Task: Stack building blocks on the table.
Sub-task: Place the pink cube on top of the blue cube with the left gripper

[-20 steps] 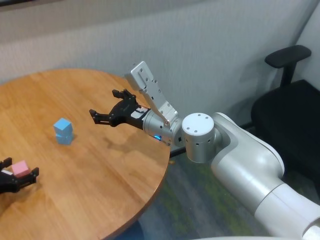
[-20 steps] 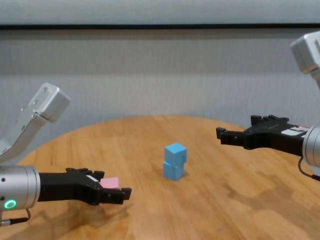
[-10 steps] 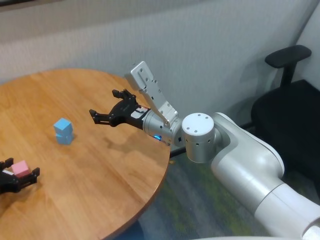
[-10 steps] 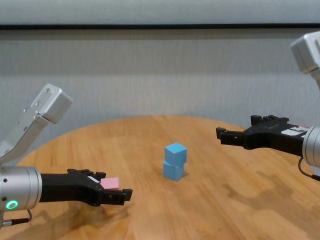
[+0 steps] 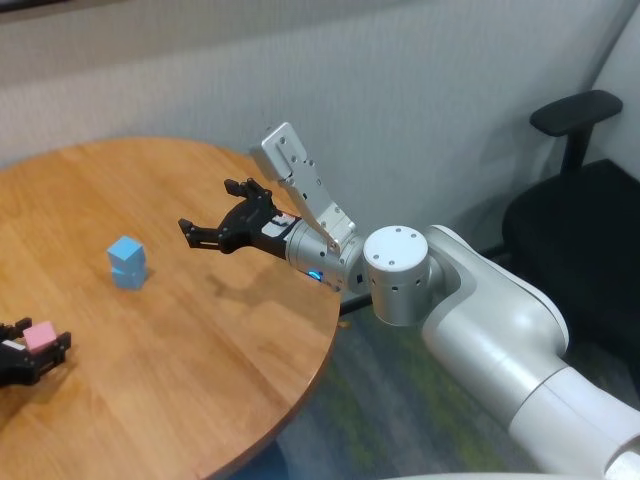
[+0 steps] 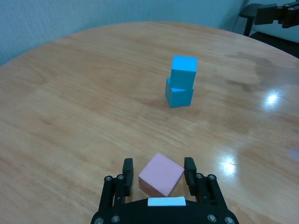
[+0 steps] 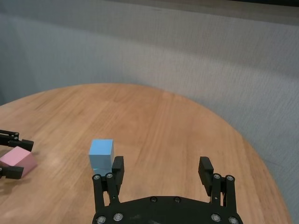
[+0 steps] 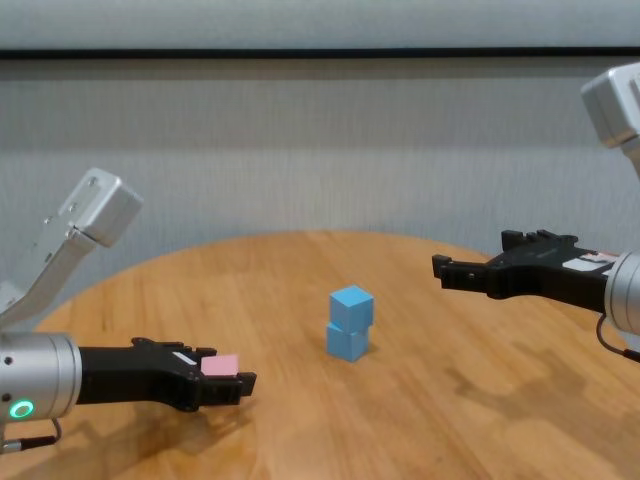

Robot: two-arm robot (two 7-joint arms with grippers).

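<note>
The pink cube (image 6: 160, 175) is bracketed by the left pincer (image 6: 159, 173), contact uncertain; the blue stack (image 6: 181, 81) sits at 12 o'clock across open bench (image 6: 70, 102). The right pincer (image 8: 470, 270) is held wide open, empty.

Two-block stack (image 5: 127, 263) on table (image 5: 200, 340), mid-top. Third block (image 6: 161, 174) to robot's left of stack, nearer robot, between L gripper (image 6: 158, 172) fingers. R gripper (image 8: 478, 272) to right of stack, above table, well apart.
</note>
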